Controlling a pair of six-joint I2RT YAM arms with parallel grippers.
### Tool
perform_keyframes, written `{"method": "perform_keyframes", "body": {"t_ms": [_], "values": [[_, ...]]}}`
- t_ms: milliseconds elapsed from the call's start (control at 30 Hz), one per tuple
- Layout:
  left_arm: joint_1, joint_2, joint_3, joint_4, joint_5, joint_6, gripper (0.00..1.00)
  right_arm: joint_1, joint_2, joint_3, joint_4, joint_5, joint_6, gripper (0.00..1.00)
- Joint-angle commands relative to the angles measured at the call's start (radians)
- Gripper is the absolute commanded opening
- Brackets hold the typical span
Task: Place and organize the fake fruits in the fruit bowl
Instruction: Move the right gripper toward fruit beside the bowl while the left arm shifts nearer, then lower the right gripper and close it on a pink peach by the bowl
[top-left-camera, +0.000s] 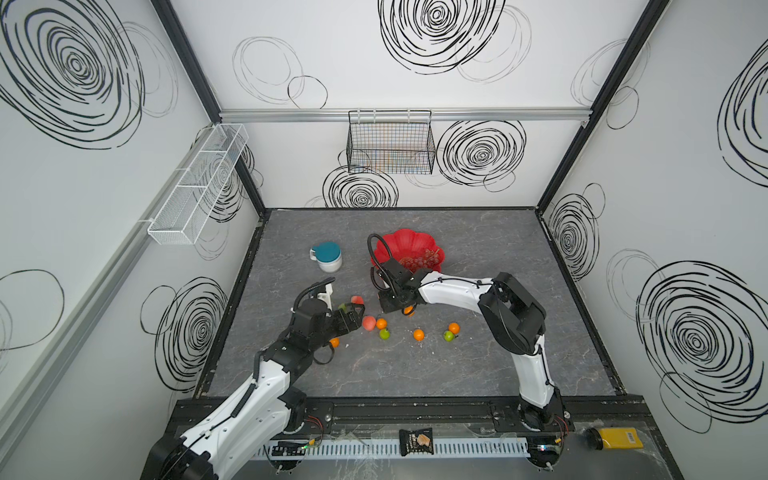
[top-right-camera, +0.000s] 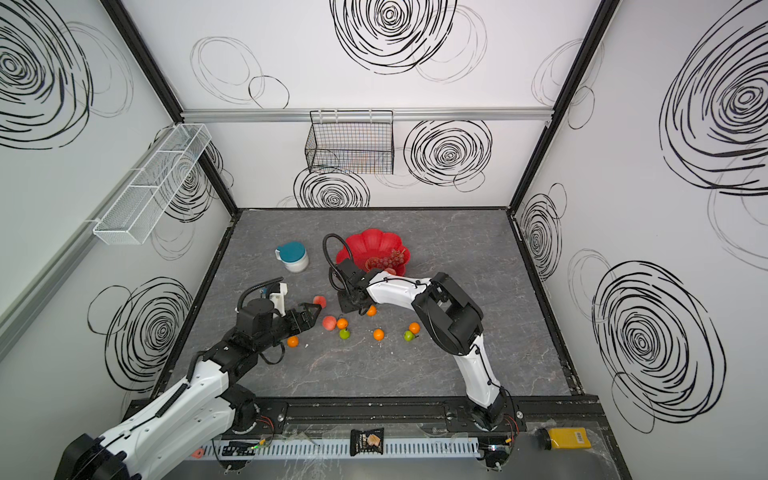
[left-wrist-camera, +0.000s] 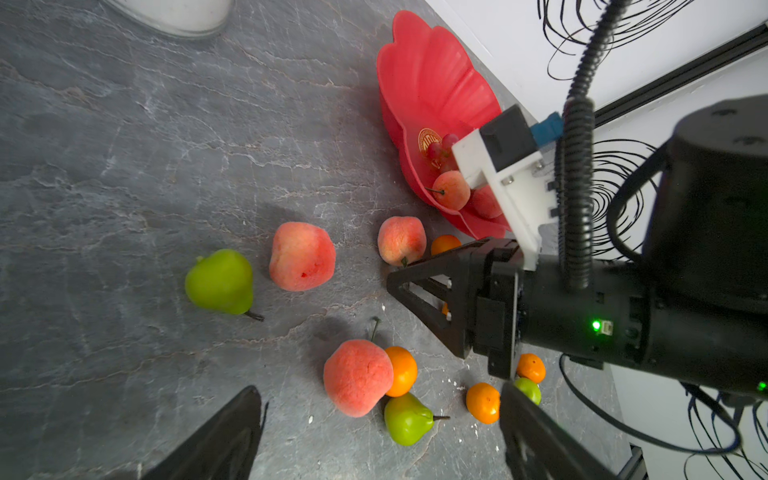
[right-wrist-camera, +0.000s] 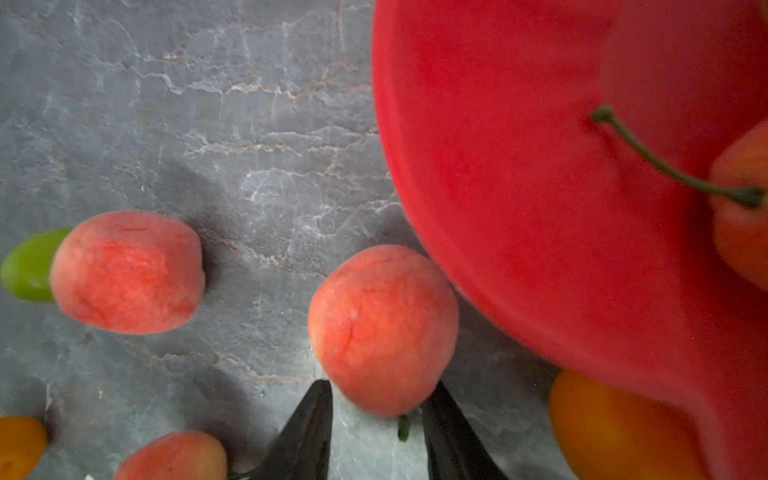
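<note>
Fruit bowl (top-left-camera: 401, 243): far of centre on the bench (top-left-camera: 478, 357), right of the lidded mug (top-left-camera: 328, 255). Grape bunch (top-left-camera: 424, 260) inside, plain in both top views. Left wrist view adds a stemmed peach (left-wrist-camera: 451, 189) in the bowl's near side, which the right arm (top-left-camera: 453, 286) mostly covers from above.

Other fruit loose on the bench, near of the bowl: oranges (top-left-camera: 419, 334), pears (top-left-camera: 449, 336), peaches (top-left-camera: 356, 299) in a ragged row.

Left hand (top-left-camera: 358, 318): jaws wide apart, empty, low at the row's left end. Its wrist view shows a big peach (left-wrist-camera: 357, 376) just ahead between the fingers (left-wrist-camera: 224, 436), touching an orange (left-wrist-camera: 402, 370), a pear (left-wrist-camera: 405, 419) just beside.

Right hand (right-wrist-camera: 382, 386): near-left of the bowl. Top views hide what lies under it. Right wrist view shows the jaws part-way apart, astride the stem end of a bench peach (right-wrist-camera: 382, 324) just beside the bowl's outer wall; pinched or merely flanked, cannot tell.
</note>
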Motion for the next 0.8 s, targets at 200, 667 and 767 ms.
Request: {"method": "perform_keyframes", "body": {"t_ms": [200,667,767], "values": [[0.009,0.006,-0.009,0.063,0.010,0.015,0.94,0.003,0.039,0.022,-0.039,0.017,0.000,0.34],[0.007,0.029,-0.015,0.093,0.015,0.027,0.96,0.008,0.005,-0.029,-0.029,0.009,0.009,0.17],[0.006,0.019,-0.019,0.095,0.012,0.030,0.97,0.008,-0.003,-0.036,-0.029,0.008,0.011,0.14]]}}
